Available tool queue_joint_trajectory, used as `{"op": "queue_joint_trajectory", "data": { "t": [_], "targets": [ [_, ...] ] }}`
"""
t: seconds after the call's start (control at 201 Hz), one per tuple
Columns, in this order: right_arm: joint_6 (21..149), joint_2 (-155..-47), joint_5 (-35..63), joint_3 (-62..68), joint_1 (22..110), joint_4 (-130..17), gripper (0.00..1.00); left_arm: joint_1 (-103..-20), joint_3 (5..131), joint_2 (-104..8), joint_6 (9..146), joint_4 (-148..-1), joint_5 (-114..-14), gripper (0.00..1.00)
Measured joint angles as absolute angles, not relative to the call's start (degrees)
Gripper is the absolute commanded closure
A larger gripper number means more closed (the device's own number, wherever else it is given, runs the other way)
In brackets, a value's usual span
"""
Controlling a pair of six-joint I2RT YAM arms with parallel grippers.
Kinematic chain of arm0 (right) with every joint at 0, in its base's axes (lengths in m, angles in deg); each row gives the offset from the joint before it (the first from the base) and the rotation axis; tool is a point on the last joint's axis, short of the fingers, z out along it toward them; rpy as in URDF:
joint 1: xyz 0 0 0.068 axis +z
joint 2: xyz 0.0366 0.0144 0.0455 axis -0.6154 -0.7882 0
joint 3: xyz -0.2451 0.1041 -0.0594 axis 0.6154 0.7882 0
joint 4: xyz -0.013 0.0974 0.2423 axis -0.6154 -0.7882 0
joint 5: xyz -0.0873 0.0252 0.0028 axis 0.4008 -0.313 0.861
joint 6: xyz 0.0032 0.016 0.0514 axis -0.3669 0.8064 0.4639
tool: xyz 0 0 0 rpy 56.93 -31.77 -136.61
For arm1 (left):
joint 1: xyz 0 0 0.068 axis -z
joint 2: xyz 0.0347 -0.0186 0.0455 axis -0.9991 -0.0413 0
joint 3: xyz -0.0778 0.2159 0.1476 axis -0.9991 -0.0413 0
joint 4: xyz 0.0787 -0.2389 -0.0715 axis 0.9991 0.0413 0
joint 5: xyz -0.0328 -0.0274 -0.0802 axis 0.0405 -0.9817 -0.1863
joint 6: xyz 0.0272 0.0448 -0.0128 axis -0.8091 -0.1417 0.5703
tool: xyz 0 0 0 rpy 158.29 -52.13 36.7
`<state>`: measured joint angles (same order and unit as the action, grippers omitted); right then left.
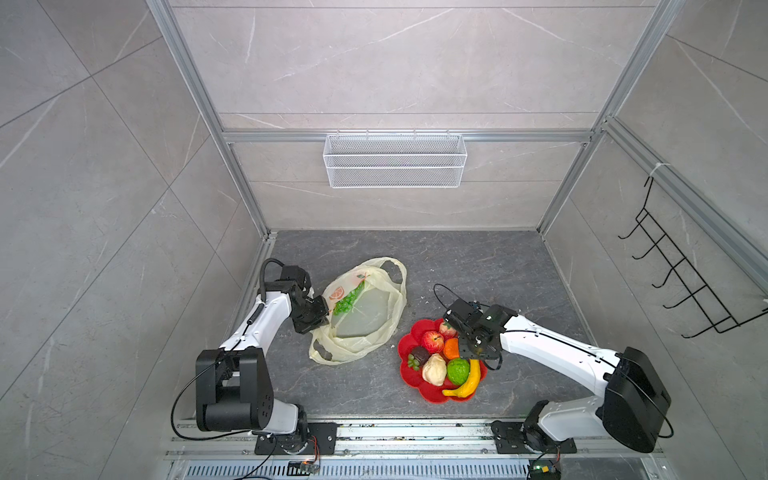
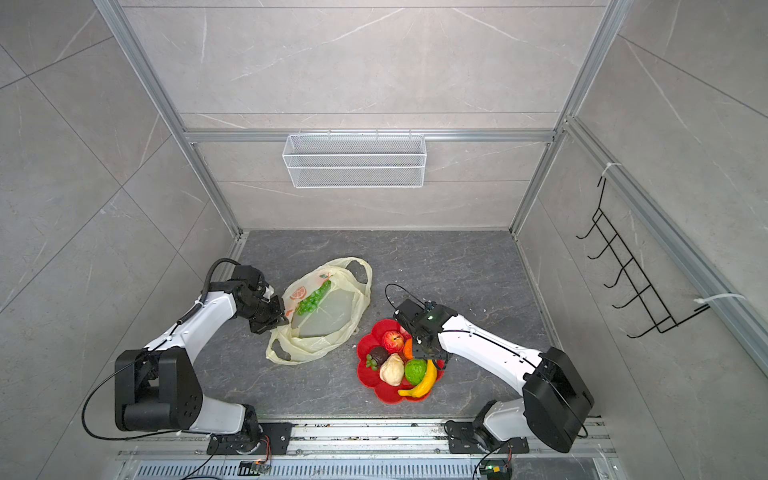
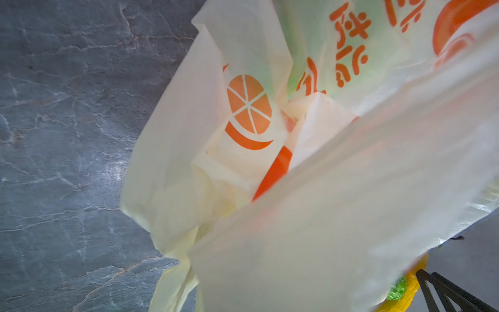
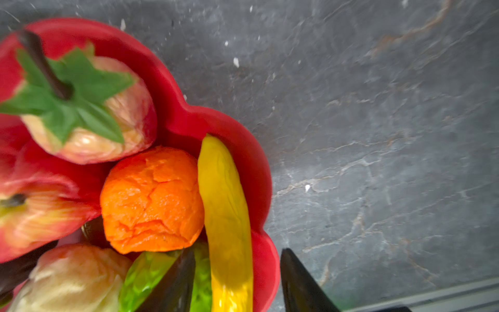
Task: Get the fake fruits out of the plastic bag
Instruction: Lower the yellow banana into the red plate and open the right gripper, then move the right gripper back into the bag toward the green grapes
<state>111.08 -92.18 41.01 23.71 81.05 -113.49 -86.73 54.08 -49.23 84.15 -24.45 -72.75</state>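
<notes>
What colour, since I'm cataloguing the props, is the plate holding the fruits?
Plain red all over; the plate shows best in a top view.

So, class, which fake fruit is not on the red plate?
The green grape bunch: it lies inside the plastic bag; all the others sit on the plate.

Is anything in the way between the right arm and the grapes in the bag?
No separate thing. The right end effector hangs open over the red plate, with bare table between it and the plastic bag. The grape bunch lies on the bag's far side from it; whether bag film covers the grapes I cannot tell.
</notes>
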Motion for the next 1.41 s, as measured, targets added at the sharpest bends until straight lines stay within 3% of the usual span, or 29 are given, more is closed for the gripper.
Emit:
{"op": "queue_joint_trajectory", "data": {
  "t": [0.393,0.876,1.409],
  "targets": [
    [107.34,-93.25,47.24,9.24,89.16,-107.30,0.46,-86.27,54.08,-49.80,84.13,-24.56,-72.60,1.00],
    [106.75,-123.45,34.61,-13.56,99.50,-85.38,0.51,-88.85,54.08,-49.72,84.61,-24.60,-70.50,1.00],
    [117.61,-147.65,32.66,-34.93,98.91,-82.56,0.52,-90.53,54.08,-50.02,85.18,-24.30,-67.57,0.98]
  ]
}}
